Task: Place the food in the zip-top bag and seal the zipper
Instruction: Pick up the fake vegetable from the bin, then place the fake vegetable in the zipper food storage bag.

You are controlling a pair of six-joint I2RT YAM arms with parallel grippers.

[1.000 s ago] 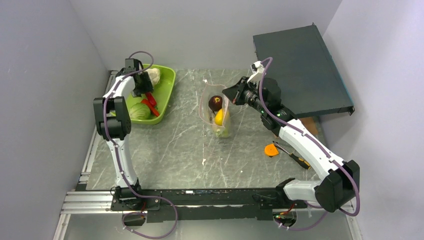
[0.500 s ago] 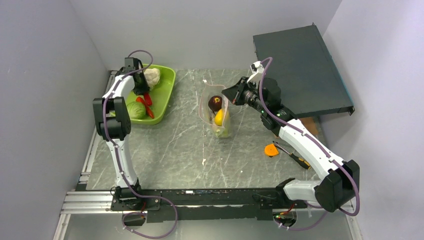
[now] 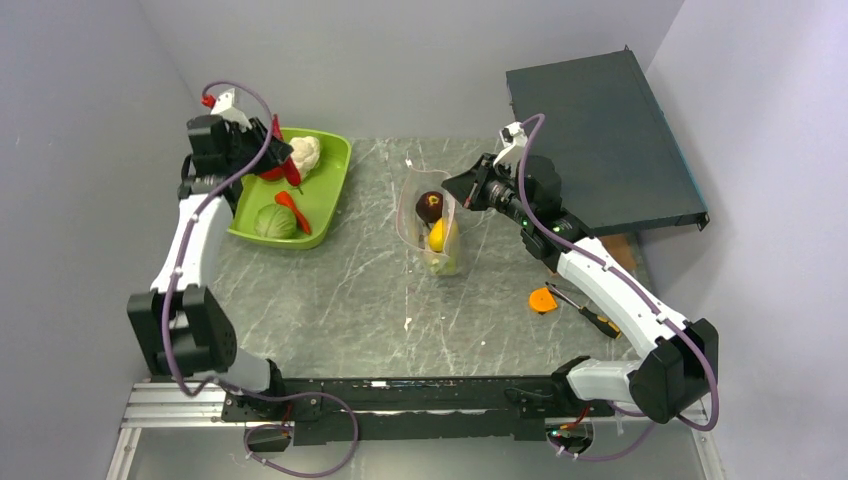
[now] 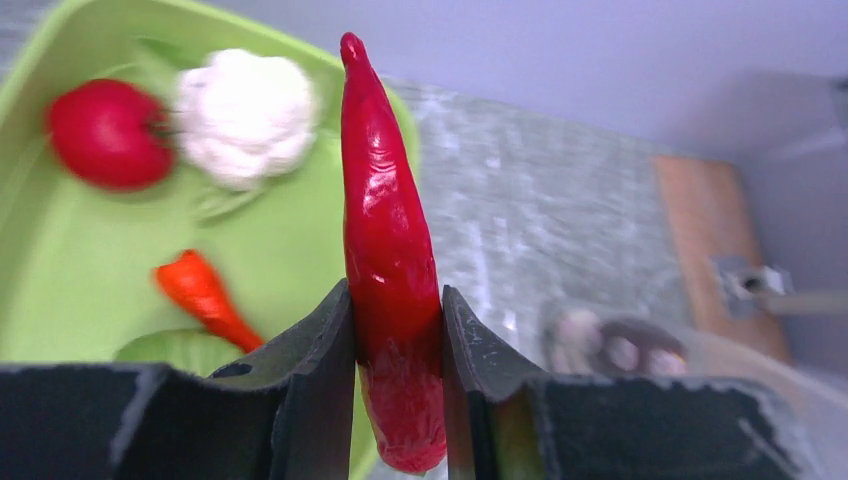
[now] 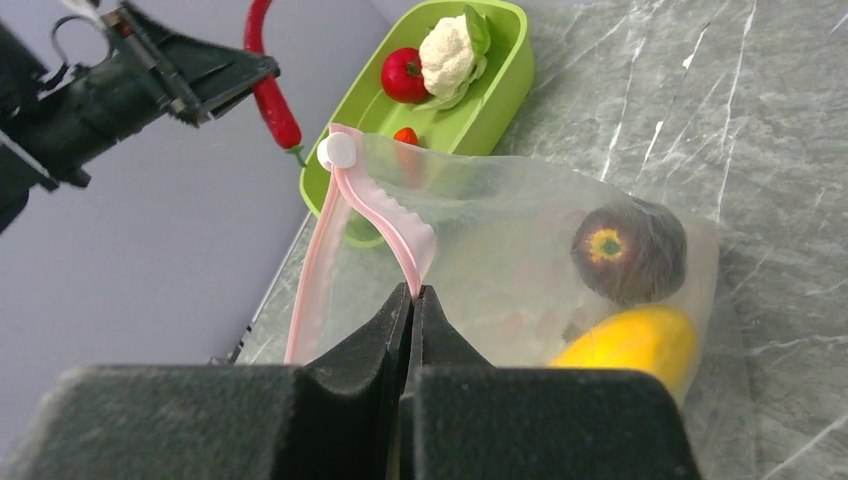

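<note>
OK, top view: left gripper (image 3: 280, 160) is by the lime tray (image 3: 325, 185), well apart from the zip-top bag (image 3: 408, 228) mid-table. Carry across and come in above its mouth.
Left wrist: jaws pinch the red chili (image 4: 392, 250) near its blunt end, long axis up the frame, tapered tip on top.
Right wrist: right gripper (image 5: 412, 295) is clamped on the zipper (image 5: 385, 225), mouth lifted toward the tray. Chili hangs near upright, so lower the stem end first.

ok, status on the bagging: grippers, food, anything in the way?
Left gripper shut on red chili, airborne near tray. Right gripper shut on zipper, holding bag mouth open. Purple fruit, yellow fruit bagged; more in tray. Nothing blocking mouth.
</note>
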